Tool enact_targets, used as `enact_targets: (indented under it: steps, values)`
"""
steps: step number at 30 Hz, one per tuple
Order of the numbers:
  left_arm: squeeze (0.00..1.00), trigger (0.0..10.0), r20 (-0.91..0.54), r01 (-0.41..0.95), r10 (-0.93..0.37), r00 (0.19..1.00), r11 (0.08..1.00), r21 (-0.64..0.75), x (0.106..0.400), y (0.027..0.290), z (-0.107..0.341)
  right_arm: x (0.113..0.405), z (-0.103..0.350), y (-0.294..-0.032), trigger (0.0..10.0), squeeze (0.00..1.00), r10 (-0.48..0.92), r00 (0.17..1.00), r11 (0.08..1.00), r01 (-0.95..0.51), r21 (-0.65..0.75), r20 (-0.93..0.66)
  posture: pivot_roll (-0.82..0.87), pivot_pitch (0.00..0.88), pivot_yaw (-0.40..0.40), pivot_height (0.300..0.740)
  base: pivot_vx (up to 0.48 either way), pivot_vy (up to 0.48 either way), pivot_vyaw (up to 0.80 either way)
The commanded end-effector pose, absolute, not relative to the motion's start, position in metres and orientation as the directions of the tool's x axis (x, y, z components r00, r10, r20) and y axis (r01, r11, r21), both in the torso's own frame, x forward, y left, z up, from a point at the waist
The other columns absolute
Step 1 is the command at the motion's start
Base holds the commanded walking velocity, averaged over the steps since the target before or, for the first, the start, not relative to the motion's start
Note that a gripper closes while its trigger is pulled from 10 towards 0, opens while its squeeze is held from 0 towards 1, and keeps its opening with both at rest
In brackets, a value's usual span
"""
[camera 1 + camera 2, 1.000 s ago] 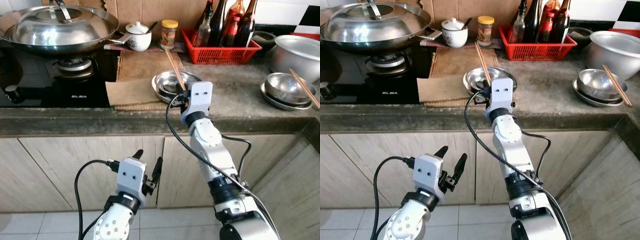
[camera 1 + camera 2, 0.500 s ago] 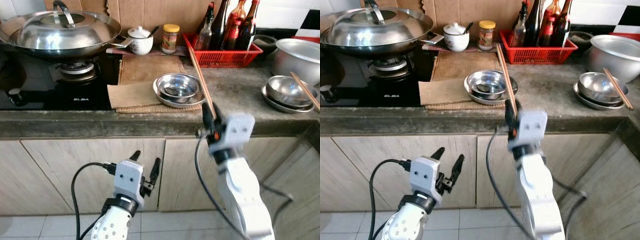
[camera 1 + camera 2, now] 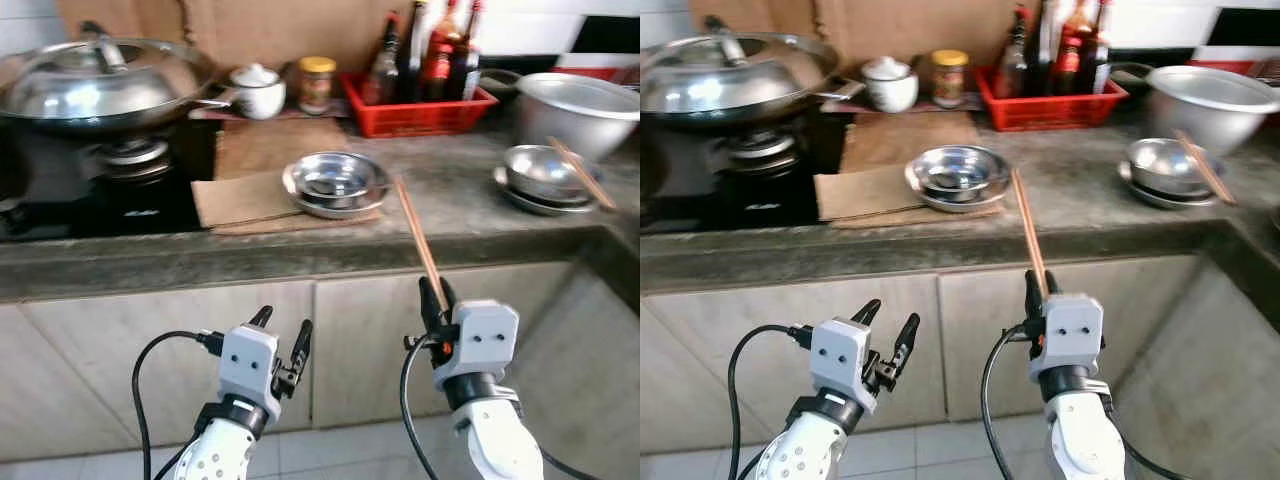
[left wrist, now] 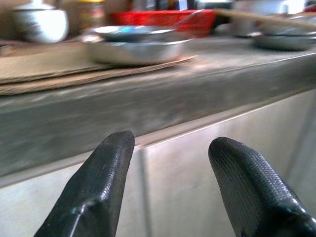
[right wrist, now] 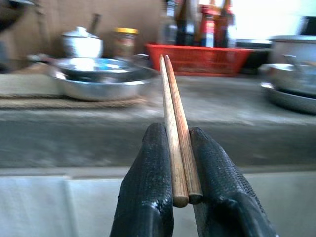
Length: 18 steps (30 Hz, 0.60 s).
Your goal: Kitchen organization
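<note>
My right gripper (image 3: 436, 291) is shut on a pair of wooden chopsticks (image 3: 417, 236), held low in front of the cabinet doors with the sticks slanting up toward the counter; in the right wrist view the chopsticks (image 5: 174, 123) sit pinched between the two black fingers (image 5: 148, 187). A stack of steel bowls (image 3: 337, 181) rests on a brown mat (image 3: 250, 190) on the counter. My left gripper (image 3: 280, 330) hangs open below the counter edge, its fingers (image 4: 98, 182) spread with nothing between them.
A lidded wok (image 3: 95, 80) sits on the stove at the left. Behind are a white sugar pot (image 3: 255, 88), a jar (image 3: 317, 83) and a red basket of bottles (image 3: 415, 100). At the right stand steel bowls with chopsticks (image 3: 545, 170) and a large steel pot (image 3: 585, 105).
My right gripper came back from the steel bowls on the counter, carrying the chopsticks, and now sits low before the cabinets. The camera view shifted slightly. The left gripper stayed put.
</note>
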<state>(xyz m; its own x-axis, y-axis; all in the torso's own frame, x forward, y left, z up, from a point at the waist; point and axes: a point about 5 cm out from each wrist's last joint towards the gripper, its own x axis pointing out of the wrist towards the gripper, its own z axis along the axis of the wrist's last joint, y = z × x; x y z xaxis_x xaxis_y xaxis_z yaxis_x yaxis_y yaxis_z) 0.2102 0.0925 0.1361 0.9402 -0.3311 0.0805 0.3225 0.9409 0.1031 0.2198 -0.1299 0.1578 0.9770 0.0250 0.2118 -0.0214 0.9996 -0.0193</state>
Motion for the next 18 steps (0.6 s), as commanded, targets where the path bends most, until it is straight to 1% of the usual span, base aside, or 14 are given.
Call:
enact_targets:
  steps: [1, 3, 5, 10, 15, 18]
  values:
    - [0.0, 10.0, 0.075, 0.334, -0.342, 0.937, 0.937, 0.098, 0.211, 0.092, 0.134, 0.217, 0.167, -0.127, 10.0, 0.0, 0.021, 0.965, 1.0, -0.017, -0.02, 0.261, 0.16, 0.022, -0.022, 0.74, 0.0, 0.45, -0.8]
    - [0.0, 10.0, 0.076, 0.338, -0.346, 0.935, 0.935, 0.105, 0.211, 0.092, 0.135, 0.216, 0.167, -0.126, 10.0, 0.0, 0.016, 0.965, 1.0, -0.012, -0.019, 0.262, 0.16, 0.017, -0.019, 0.74, 0.0, 0.452, -0.8]
    - [0.0, 10.0, 0.076, 0.34, -0.349, 0.934, 0.934, 0.112, 0.212, 0.092, 0.134, 0.216, 0.168, -0.126, 10.0, 0.0, 0.005, 0.963, 1.0, 0.0, -0.021, 0.27, 0.16, 0.017, -0.017, 0.74, 0.0, 0.244, -0.8]
    - [0.0, 10.0, 0.068, 0.368, -0.377, 0.924, 0.922, 0.122, 0.213, 0.089, 0.132, 0.219, 0.176, -0.126, 10.0, 0.0, -0.006, 0.95, 1.0, 0.015, -0.024, 0.312, 0.15, 0.0, -0.006, 0.74, 0.0, 0.0, -0.79]
    - [0.0, 10.0, 0.063, 0.371, -0.38, 0.923, 0.921, 0.116, 0.213, 0.089, 0.131, 0.219, 0.171, -0.126, 10.0, 0.0, 0.007, 0.955, 0.999, 0.007, -0.044, 0.297, 0.15, 0.0, -0.003, 0.74, 0.0, 0.0, -0.79]
    - [0.0, 10.0, 0.063, 0.375, -0.384, 0.921, 0.92, 0.117, 0.213, 0.088, 0.131, 0.217, 0.163, -0.125, 10.0, 0.0, 0.012, 0.965, 0.999, -0.001, -0.045, 0.26, 0.15, 0.0, -0.006, 0.74, 0.0, 0.405, -0.79]
